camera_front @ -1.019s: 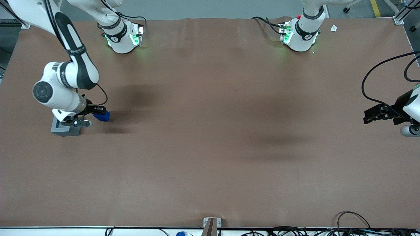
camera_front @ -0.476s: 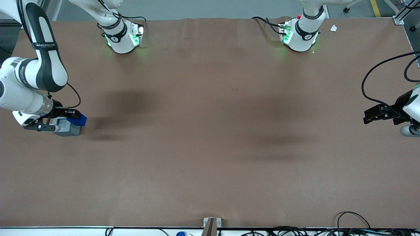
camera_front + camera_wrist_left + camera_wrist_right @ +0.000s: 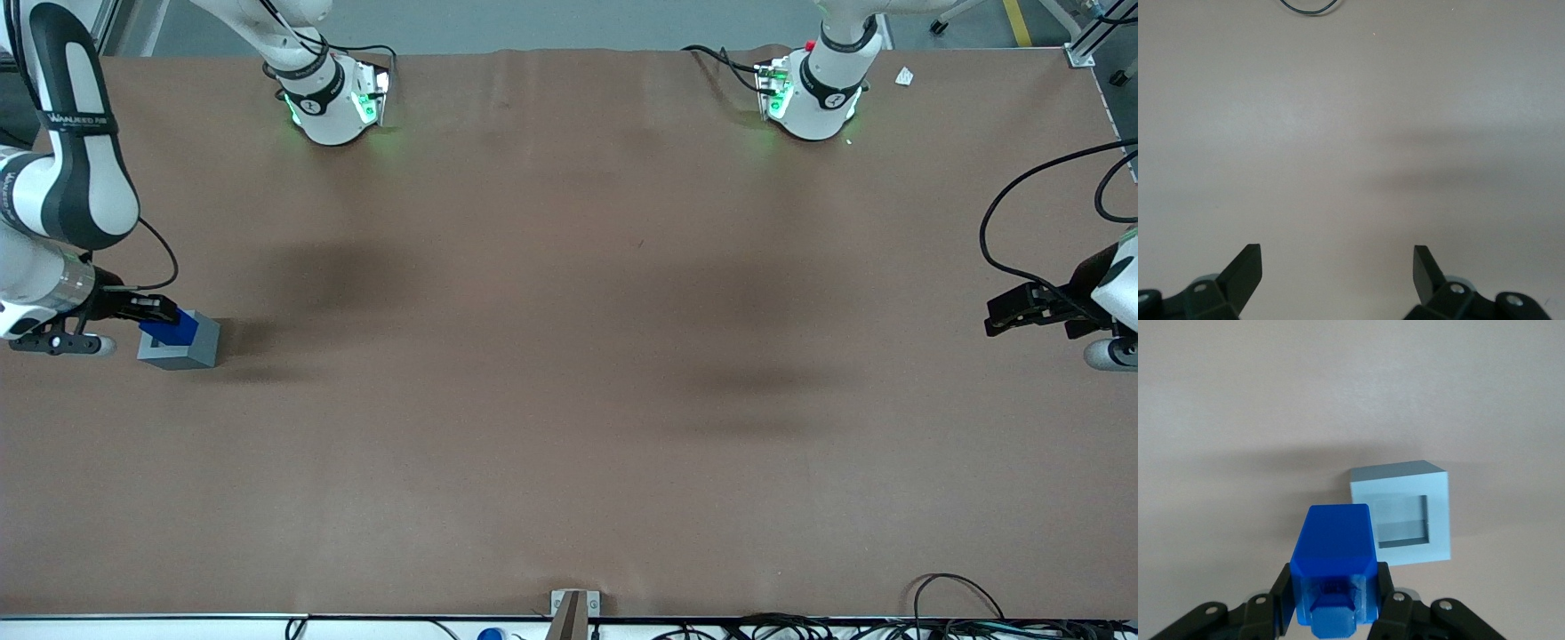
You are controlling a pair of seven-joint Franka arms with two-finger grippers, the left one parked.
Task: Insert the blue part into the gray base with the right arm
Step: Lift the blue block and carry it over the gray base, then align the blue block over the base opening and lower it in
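Gripper point(image 3: 1331, 600), clamped on the blue part point(image 3: 1333, 570), hangs above the gray base point(image 3: 1403, 515) on the desk point(image 3: 569, 400). Risk: misaligned with the square hole point(image 3: 1405, 520), the part could jam on its rim.

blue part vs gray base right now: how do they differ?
Colour: the blue part is bright blue, the gray base light gray.
Size: the blue part is narrower than the gray base.
Support: the blue part is held in the gripper, off the table; the gray base rests on the table.
Shape: the gray base has a square hole in its top; the blue part shows none.
Both are blocky with flat faces.
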